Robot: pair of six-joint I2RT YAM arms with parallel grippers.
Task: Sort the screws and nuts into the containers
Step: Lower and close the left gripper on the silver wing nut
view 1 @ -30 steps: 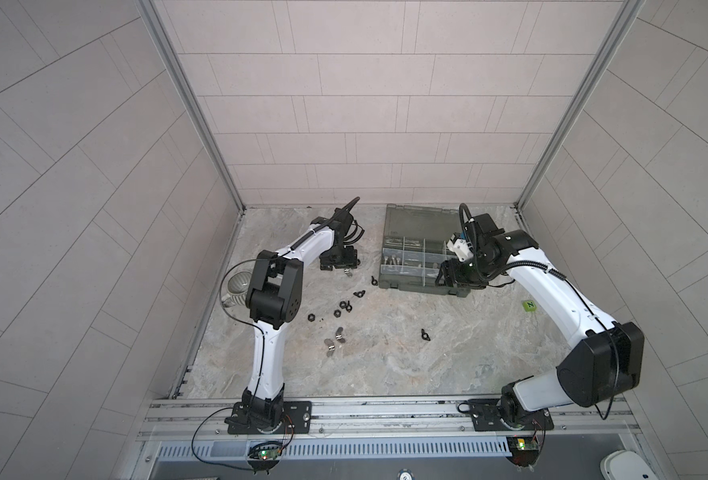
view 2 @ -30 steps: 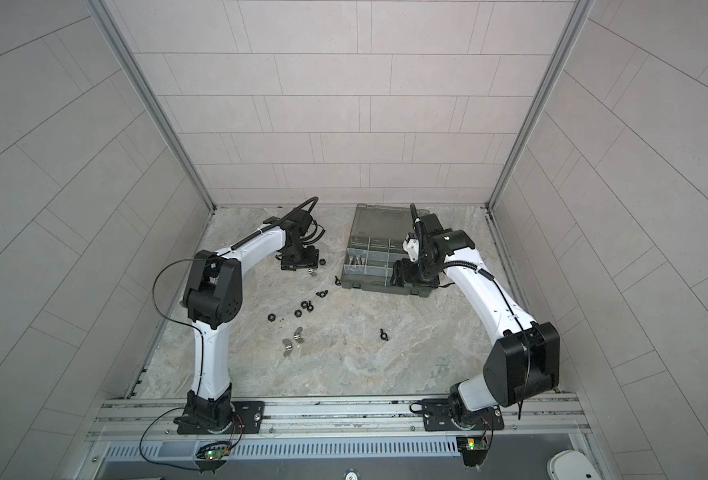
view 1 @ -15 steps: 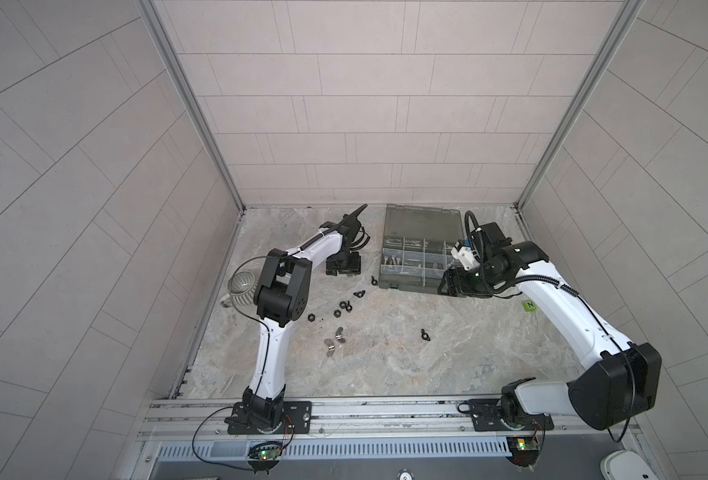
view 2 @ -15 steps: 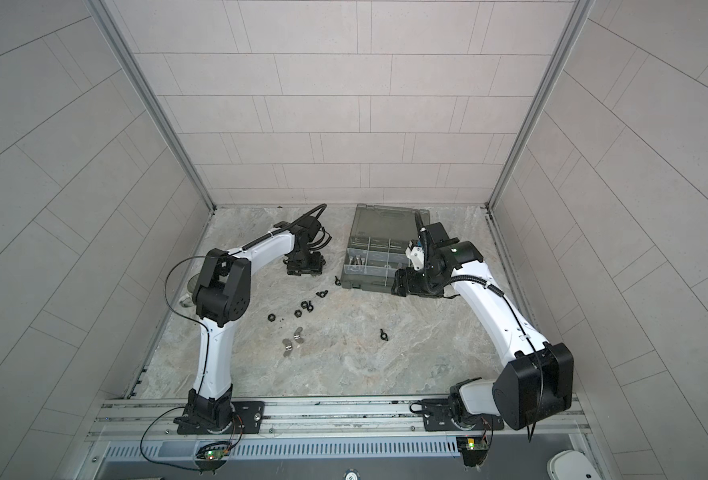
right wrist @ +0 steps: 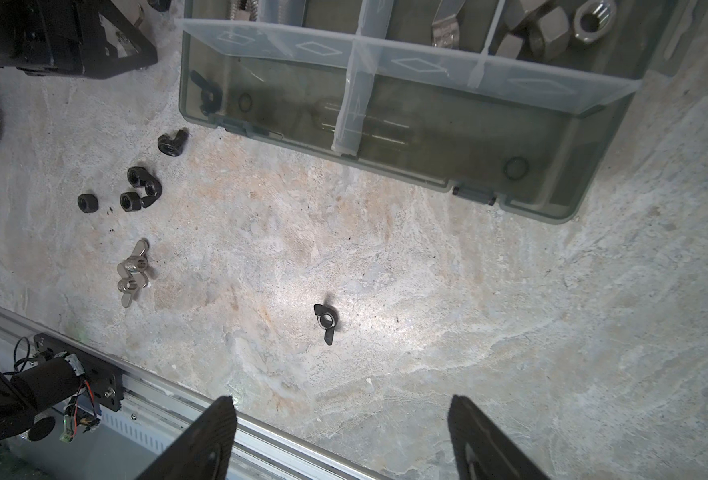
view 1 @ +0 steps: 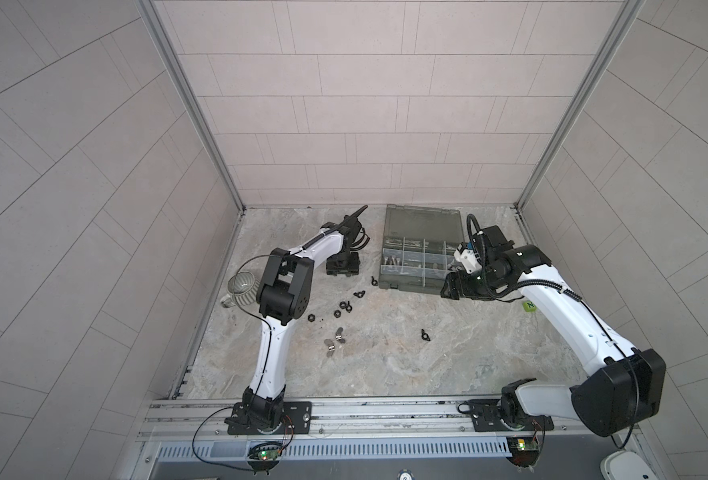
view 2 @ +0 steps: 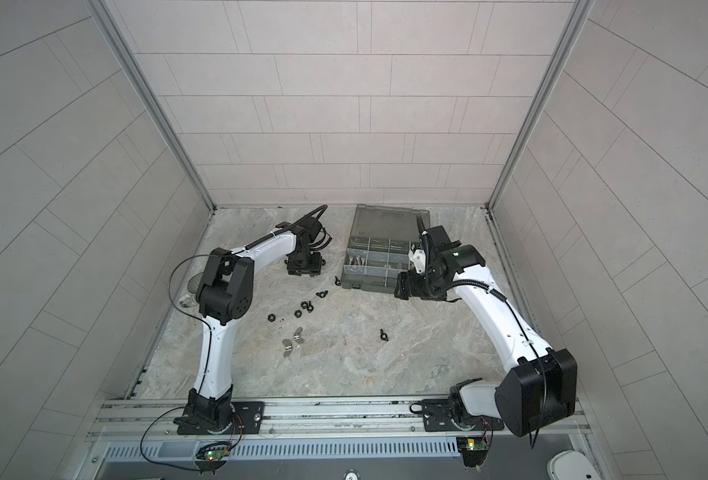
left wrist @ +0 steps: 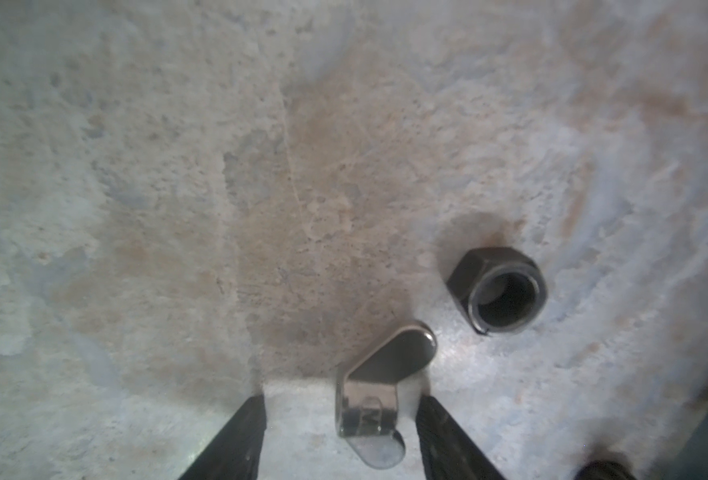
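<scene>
My left gripper (left wrist: 342,401) is down at the table left of the organizer box (view 1: 410,286), also in both top views (view 1: 342,268) (view 2: 304,268). It is open, with a silver wing nut (left wrist: 368,411) lying between its fingers, closer to one of them. A black hex nut (left wrist: 497,291) lies just beyond. My right gripper (right wrist: 339,399) hangs open and empty off the box's front right corner (view 1: 447,286). The containers hold screws (view 1: 393,261) and silver nuts (right wrist: 551,25). Loose on the table are black nuts (view 1: 341,307), silver wing nuts (view 1: 333,343) and a lone black wing nut (right wrist: 325,322).
A ribbed mug (view 1: 242,286) stands at the left wall behind the left arm's elbow. The box lid (view 1: 423,220) lies open toward the back wall. A small green tag (view 1: 530,306) lies under the right arm. The metal rail (right wrist: 260,432) runs along the table's front edge.
My left gripper's fingers have come closer together around the silver wing nut. My right gripper has drawn back a little by the box's front right corner.
</scene>
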